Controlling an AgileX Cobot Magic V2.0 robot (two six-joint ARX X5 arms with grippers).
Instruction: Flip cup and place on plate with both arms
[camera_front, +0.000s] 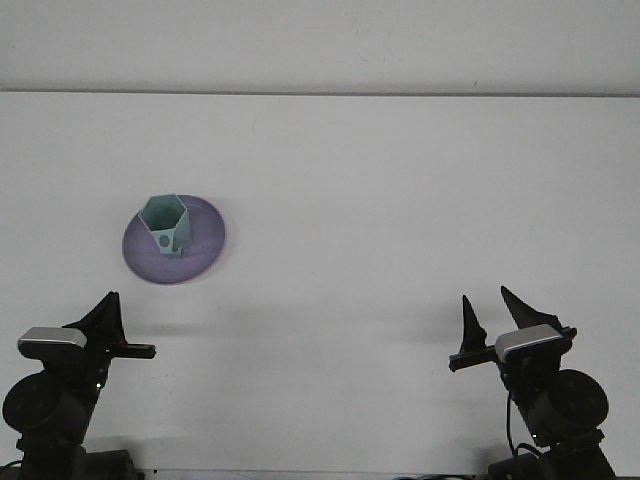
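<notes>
I see the cup, a pale teal faceted one with a six-sided rim, standing upright with its mouth facing up on the plate. It sits toward the plate's far left part, and a small round hole shows on its near side. The plate is a lilac disc lying flat on the white tabletop, in the left half and roughly midway between the far and near edges. Nothing touches the cup or the plate. From there I look down to the near left corner of the tabletop, where the left gripper hangs over the surface, well apart from the plate and nearer to me than it. From this angle its dark fingers overlap into one pointed shape, so I cannot tell whether they are apart or together; it carries nothing I can make out. Across at the near right corner, the right gripper points away from me with its two black fingers clearly spread, a gap of bare tabletop showing between them, and nothing held. Both arms cast soft shadows on the white surface beside them.
</notes>
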